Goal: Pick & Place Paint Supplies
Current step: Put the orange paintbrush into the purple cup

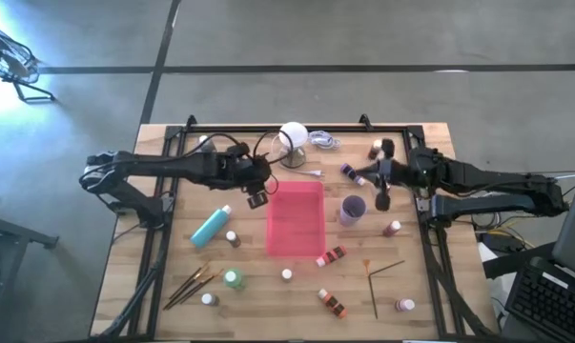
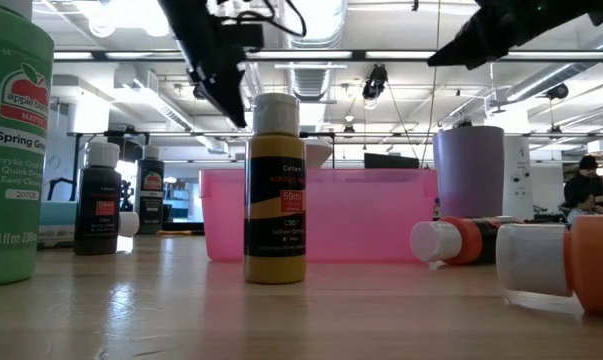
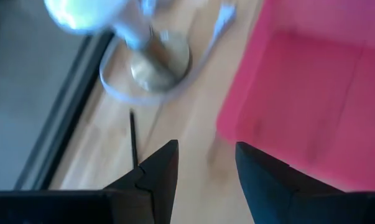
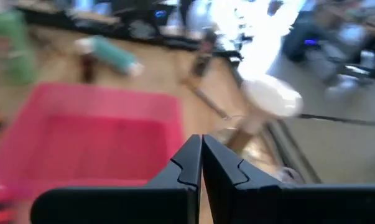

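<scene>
Paint supplies lie scattered on the wooden table: a teal bottle [image 1: 211, 227] on its side, small white-capped bottles [image 1: 233, 239], a green one [image 1: 233, 279], orange ones [image 1: 332, 255] and thin brushes [image 1: 194, 283]. My left gripper [image 1: 258, 198] hangs open above the table by the far left corner of the pink tray [image 1: 297, 219]; only bare wood shows between its fingers [image 3: 207, 149]. My right gripper [image 1: 382, 198] is shut and empty [image 4: 201, 140]. It hangs over the table beside a purple cup [image 1: 352, 208], right of the tray.
A white ball-topped stand [image 1: 292, 141] stands at the far edge behind the tray, with a cord beside it. More bottles [image 1: 378, 148] and brushes [image 1: 378, 281] lie on the right. A black frame [image 1: 268, 129] runs along the table's edges.
</scene>
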Available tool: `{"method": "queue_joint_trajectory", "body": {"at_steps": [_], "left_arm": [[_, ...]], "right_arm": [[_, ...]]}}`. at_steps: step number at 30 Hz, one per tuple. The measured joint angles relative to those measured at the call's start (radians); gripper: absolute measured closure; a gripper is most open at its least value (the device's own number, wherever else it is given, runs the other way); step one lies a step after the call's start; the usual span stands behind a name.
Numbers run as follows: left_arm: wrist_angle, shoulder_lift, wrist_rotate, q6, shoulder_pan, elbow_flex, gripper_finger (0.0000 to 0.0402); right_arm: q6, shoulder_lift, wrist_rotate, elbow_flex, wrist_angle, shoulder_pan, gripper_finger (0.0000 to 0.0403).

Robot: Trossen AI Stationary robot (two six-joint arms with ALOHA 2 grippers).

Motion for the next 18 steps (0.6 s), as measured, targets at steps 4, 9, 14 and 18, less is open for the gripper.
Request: {"method": "queue_joint_trajectory", "body": {"at_steps": [4, 9, 14, 18], "left_arm": [[0.199, -0.004, -0.007, 0.105, 0.004, -0.035, 0.0236], [0.442, -0.016, 0.102, 0.184, 0.029, -0.140, 0.0236], [0.602, -0.059, 0.171, 0.185, 0.054, -0.277, 0.0236], [0.774, -0.139, 0.171, 0.186, 0.066, -0.404, 0.0236]], "right_arm": [[-0.054, 0.033, -0.006, 0.044, -0.017, 0.179, 0.0394], [-0.247, 0.106, 0.050, 0.094, -0.018, 0.389, 0.0394], [-0.190, 0.213, 0.229, 0.151, -0.069, 0.518, 0.0394], [-0.026, 0.328, 0.248, 0.251, -0.205, 0.568, 0.0394]]}}
